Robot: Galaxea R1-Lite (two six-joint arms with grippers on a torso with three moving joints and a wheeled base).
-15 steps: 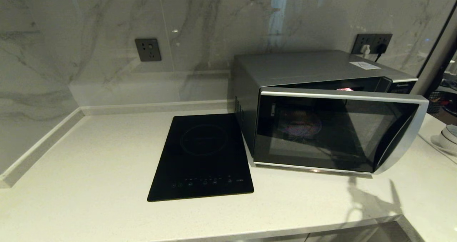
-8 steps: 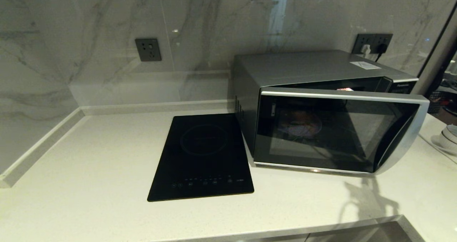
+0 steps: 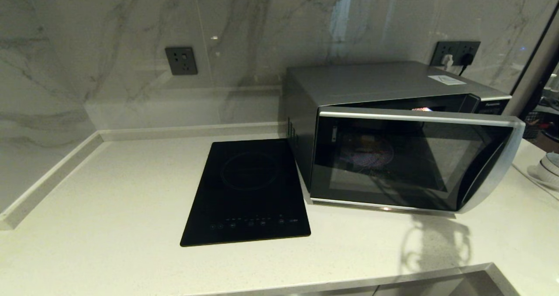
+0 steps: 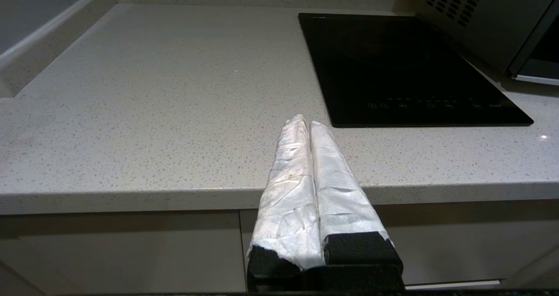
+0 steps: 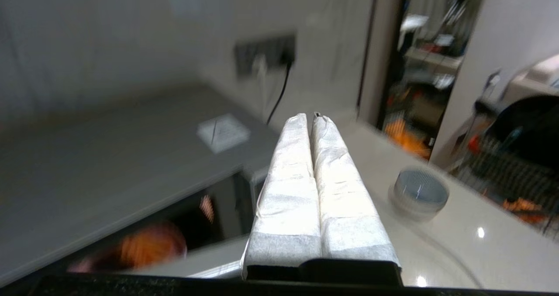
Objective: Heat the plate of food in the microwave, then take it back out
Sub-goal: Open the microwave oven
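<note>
The silver-grey microwave (image 3: 384, 86) stands at the back right of the counter, its dark glass door (image 3: 415, 165) ajar at the right side. Through the glass shows the plate of food (image 3: 369, 154) inside the cavity. In the right wrist view the food is an orange blur (image 5: 150, 246) seen through the gap below the microwave's top (image 5: 109, 156). My right gripper (image 5: 311, 118) is shut and empty, held above the door's top edge near the microwave's right end. My left gripper (image 4: 305, 122) is shut and empty, parked in front of the counter's front edge. Neither gripper appears in the head view.
A flat black induction hob (image 3: 249, 191) lies left of the microwave. Stacked bowls (image 3: 546, 167) sit on the counter at the far right. A wall socket (image 3: 181, 60) and a plugged-in outlet (image 3: 456, 53) are on the marble wall. Bare counter lies left of the hob.
The arm's shadow on the counter before the microwave has shifted left and toward the front edge. The door stays ajar at about the same angle.
</note>
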